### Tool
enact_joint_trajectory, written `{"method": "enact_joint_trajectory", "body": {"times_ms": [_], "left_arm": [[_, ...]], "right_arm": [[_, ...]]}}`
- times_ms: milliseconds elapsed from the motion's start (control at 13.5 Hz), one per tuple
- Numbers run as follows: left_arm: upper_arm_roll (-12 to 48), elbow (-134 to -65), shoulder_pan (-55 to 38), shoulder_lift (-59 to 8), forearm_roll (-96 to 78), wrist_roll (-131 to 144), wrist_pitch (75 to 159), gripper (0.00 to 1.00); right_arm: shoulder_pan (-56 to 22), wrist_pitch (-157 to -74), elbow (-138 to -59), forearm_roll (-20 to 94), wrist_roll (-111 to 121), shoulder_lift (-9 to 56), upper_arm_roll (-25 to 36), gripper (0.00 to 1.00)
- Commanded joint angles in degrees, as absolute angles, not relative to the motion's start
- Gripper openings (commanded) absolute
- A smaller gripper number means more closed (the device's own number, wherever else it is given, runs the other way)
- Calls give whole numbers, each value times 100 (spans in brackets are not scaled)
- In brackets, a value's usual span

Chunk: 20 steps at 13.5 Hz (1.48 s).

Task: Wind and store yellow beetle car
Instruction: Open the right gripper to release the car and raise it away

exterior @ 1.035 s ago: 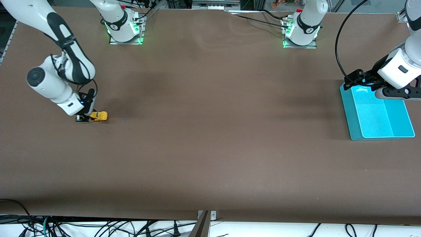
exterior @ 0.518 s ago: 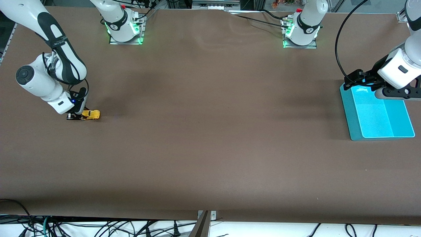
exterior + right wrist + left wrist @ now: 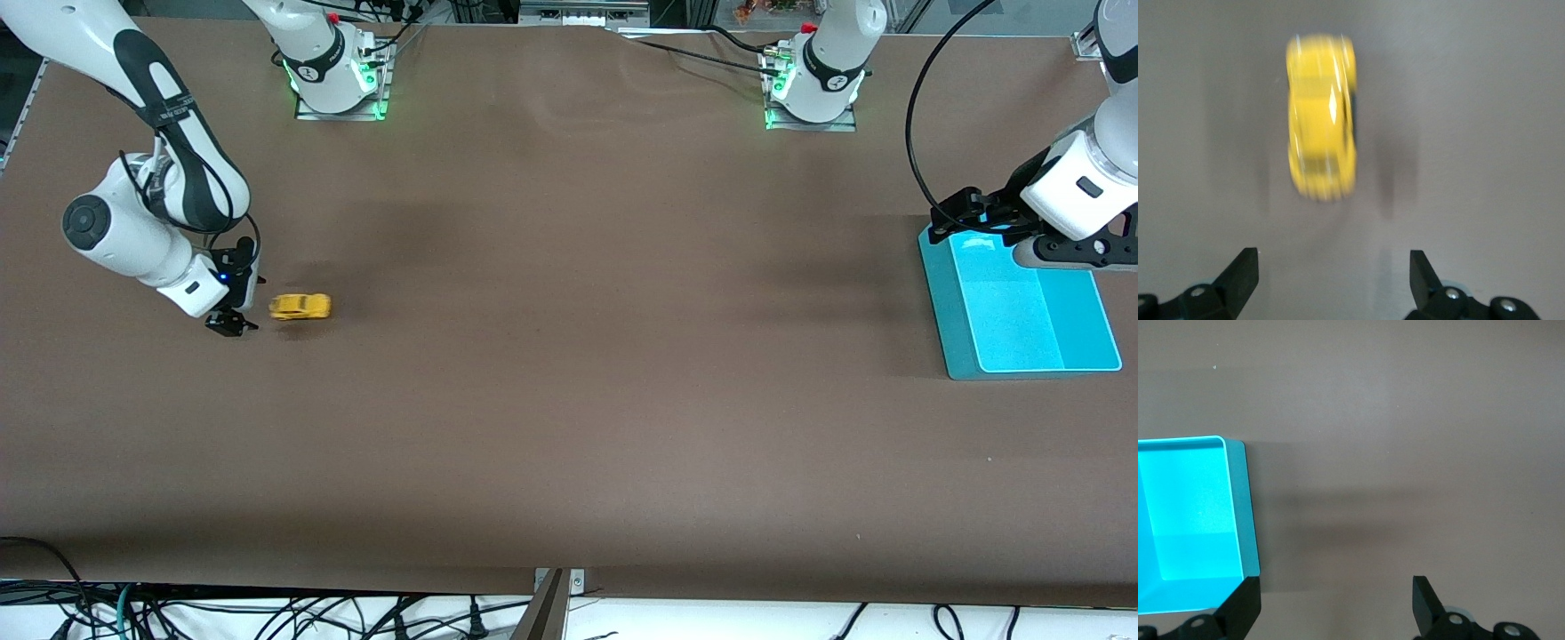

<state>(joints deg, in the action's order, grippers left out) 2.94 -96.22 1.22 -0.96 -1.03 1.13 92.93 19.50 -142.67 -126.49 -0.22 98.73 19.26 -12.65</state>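
A wide brown surface (image 3: pixel 569 373) fills the front view, matte and plain, with soft shadows across its middle. Along its edge nearest the front camera hang dark cables (image 3: pixel 267 613) over a white floor, and a metal bracket (image 3: pixel 558 582) sits at the middle of that edge. Two arm bases (image 3: pixel 336 80) with green lights stand along the top of the view, with more cabling and framing past them.

By count: one yellow beetle car (image 3: pixel 300 307), one turquoise tray (image 3: pixel 960 356), two arms, two pincers.

The right pincer (image 3: pixel 233 324) is low over the surface toward the right arm's end, its fingers spread apart and holding nothing. The yellow beetle car rests on the surface just beside it, on the side toward the left arm's end, apart from both fingertips. In the right wrist view the car (image 3: pixel 1322 117) lies lengthwise ahead of the released pincer (image 3: pixel 1331 280), outside the gap between its fingers, and it looks blurred.

The left pincer (image 3: pixel 969 213) waits over the edge of the turquoise tray that lies toward the bases, at the left arm's end. In the left wrist view its fingers (image 3: pixel 1245 603) stand wide apart with nothing between them, the tray's corner (image 3: pixel 1238 513) beside one of them.
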Motion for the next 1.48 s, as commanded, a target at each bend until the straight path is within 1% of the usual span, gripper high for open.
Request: {"method": "enact_joint_trajectory", "body": {"times_ms": [0,74,222,444,665,887,1109,1257,1405], "left_arm": [[290,-9466,141,-149,-132,-9,9202,100],[290,-9466,132,-149,-132,0,9202,100],[290,-9466,132,-149,-132,-9,9211,100],[290,-9475,132,-149,-132,-9,9202,100],[290,-9475,141,-149,-132,-9,9193,100],[290,-9483,141,-149,-141,9,9176,100],[290,-9483,141,-149,-141,9,9167,100],[290,-9492,141,-149,-141,9,9158,100],[273,-9483,149,-158,-141,9,9158,100]], "right_arm": [[1986,-13100,-11955,-9,9739,1584,-1528,100],[1978,-12722,-11710,-9,9669,1417,-1555,100],[1986,-12271,-11514,9,8908,952,-1608,100],[1978,-12059,-11505,35,8158,152,-1679,100],[1978,-11682,-11453,61,6958,-333,-1679,100],[1978,-11111,-11145,175,5323,-404,-1679,100],[1978,-10777,-11110,395,3750,-536,-1652,100],[1978,-10470,-10943,396,2642,-536,-1644,100],[1969,-10214,-10838,387,2128,-545,-1644,100]]}}
